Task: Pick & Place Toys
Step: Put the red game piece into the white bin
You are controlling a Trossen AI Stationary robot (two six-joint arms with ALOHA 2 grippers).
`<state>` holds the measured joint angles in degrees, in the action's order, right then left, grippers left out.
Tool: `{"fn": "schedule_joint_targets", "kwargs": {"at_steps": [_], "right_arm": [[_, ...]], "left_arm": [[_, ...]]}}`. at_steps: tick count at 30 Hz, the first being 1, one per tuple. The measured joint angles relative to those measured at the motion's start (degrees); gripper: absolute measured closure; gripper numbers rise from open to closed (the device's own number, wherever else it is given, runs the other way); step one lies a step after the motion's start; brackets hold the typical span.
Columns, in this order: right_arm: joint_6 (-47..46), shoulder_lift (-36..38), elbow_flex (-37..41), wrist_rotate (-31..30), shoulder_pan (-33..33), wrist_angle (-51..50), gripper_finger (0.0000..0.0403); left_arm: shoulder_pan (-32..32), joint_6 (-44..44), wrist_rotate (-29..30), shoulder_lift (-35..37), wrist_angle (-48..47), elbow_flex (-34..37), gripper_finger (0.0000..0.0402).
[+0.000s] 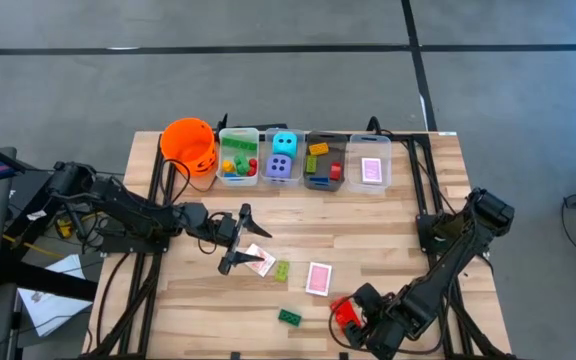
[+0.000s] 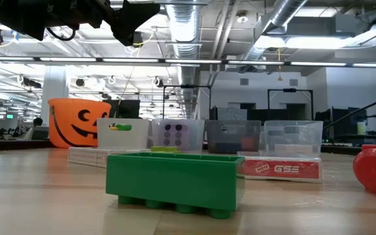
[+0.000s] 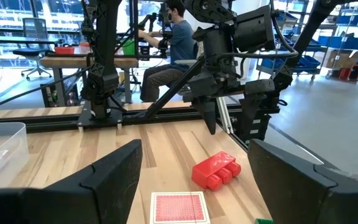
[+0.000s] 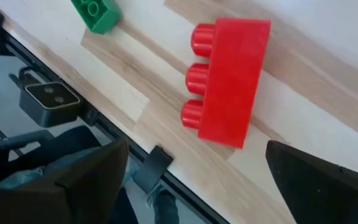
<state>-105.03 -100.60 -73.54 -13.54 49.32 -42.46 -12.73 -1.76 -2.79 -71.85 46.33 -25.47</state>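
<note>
A red brick (image 1: 345, 310) lies on its side on the table near the front edge; it also shows in the right wrist view (image 4: 232, 81) and the left wrist view (image 3: 216, 171). My right gripper (image 1: 360, 318) (image 4: 196, 149) is open and hangs just above the brick without touching it. My left gripper (image 1: 238, 240) (image 3: 194, 149) is open and empty, raised over a pink-backed card (image 1: 258, 258) at mid-table. A yellow-green brick (image 1: 282, 269), a second pink card (image 1: 318, 278) (image 3: 179, 207) and a green brick (image 1: 290, 317) (image 2: 175, 179) lie flat on the table.
Along the far edge stand an orange pumpkin bucket (image 1: 190, 145) and several clear bins: one with bricks (image 1: 238, 155), one with two dice (image 1: 283, 157), one with more bricks (image 1: 323, 160), one with a pink card (image 1: 371, 168). A person sits beyond the table (image 3: 176, 37).
</note>
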Motion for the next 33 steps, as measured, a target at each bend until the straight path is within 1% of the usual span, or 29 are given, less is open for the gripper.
{"fn": "schedule_joint_targets", "kwargs": {"at_steps": [4,10,15,18,23,27,33], "right_arm": [[0.0,0.0,0.0,0.0,-0.1,-0.2,0.0015],[0.0,-0.2,0.0,0.4,-0.9,-0.5,0.0014],[1.5,-3.4,0.0,5.6,-1.9,-0.3,0.0014],[2.3,-6.7,0.0,8.7,-2.3,0.7,0.0014],[3.0,-10.6,0.0,14.4,-2.6,6.4,0.0014],[2.4,-12.6,0.0,15.0,-3.3,11.0,0.0014],[1.9,-13.0,0.0,15.9,-5.3,12.1,0.0014]], "left_arm": [[0.0,0.0,0.0,0.0,0.0,0.0,0.0116],[0.0,0.0,0.0,0.0,0.0,0.0,0.0116],[0.0,0.0,0.0,0.0,-0.2,0.0,0.0116],[0.0,0.0,0.0,0.0,-0.5,0.0,0.0116],[0.0,0.0,0.0,0.0,-0.5,0.0,0.0116],[0.0,0.0,0.0,0.0,-0.5,0.0,0.0116],[0.0,0.0,0.0,0.0,-0.4,0.0,0.0116]]}}
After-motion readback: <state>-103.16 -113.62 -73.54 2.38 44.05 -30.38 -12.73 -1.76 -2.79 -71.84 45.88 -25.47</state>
